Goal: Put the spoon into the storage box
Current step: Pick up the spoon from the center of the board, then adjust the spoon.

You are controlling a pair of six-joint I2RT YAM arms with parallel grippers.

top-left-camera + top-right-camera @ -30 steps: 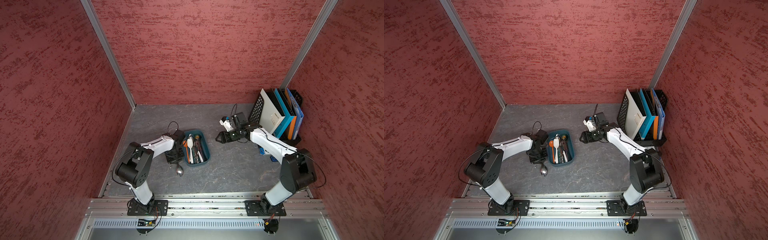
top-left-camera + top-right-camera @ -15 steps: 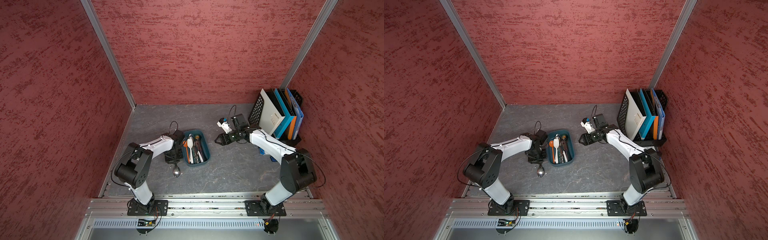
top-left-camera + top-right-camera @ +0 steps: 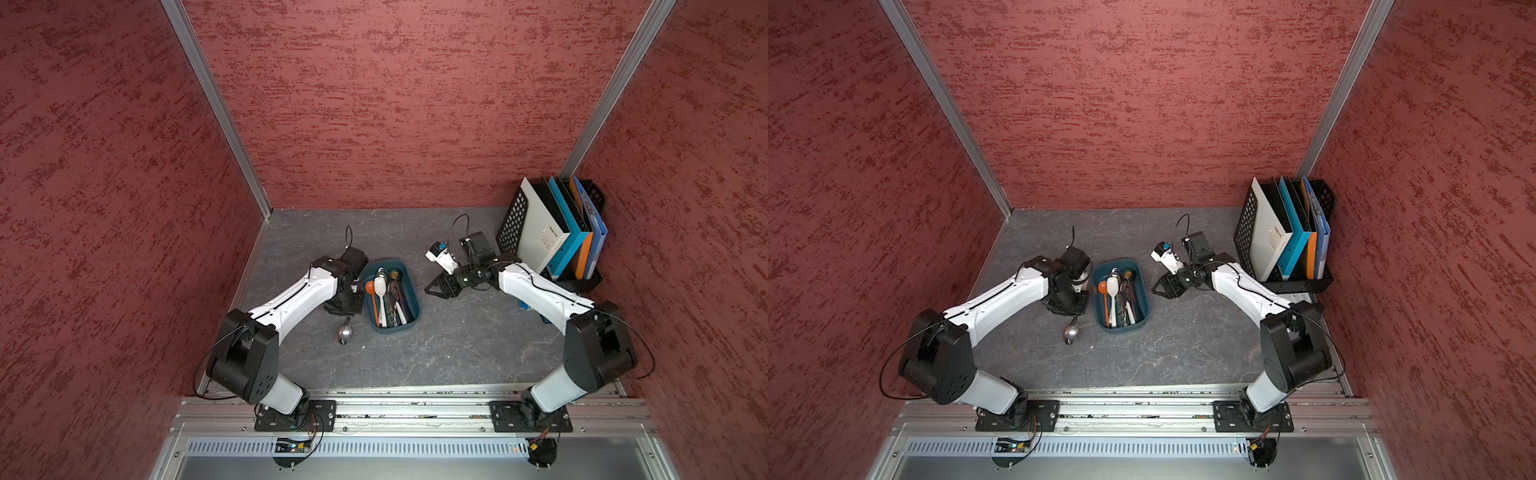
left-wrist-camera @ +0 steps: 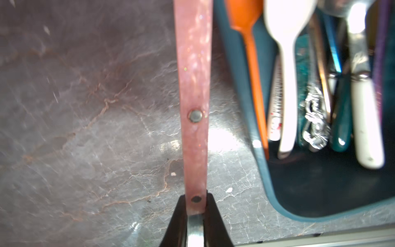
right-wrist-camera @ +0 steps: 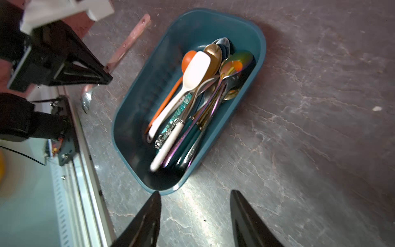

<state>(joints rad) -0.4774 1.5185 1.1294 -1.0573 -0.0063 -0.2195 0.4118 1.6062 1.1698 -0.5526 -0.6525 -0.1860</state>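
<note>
Your left gripper (image 4: 195,210) is clamped on the spoon (image 4: 194,96), where its pink handle meets the metal. In both top views the spoon is outside the storage box (image 3: 412,291), just beside the wall at its 9 o'clock, bowl pointing to 6. Your right gripper (image 5: 195,197) hangs at the box's 3 o'clock, jaws apart and empty. Other cutlery (image 3: 388,295) lies in the box.

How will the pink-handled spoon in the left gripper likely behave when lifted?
Probably stiff: the spoon shows a riveted handle running straight from the left gripper. Gripped near the neck, it might pivot. Its metal bowl looks smooth, likely slippery.
</note>
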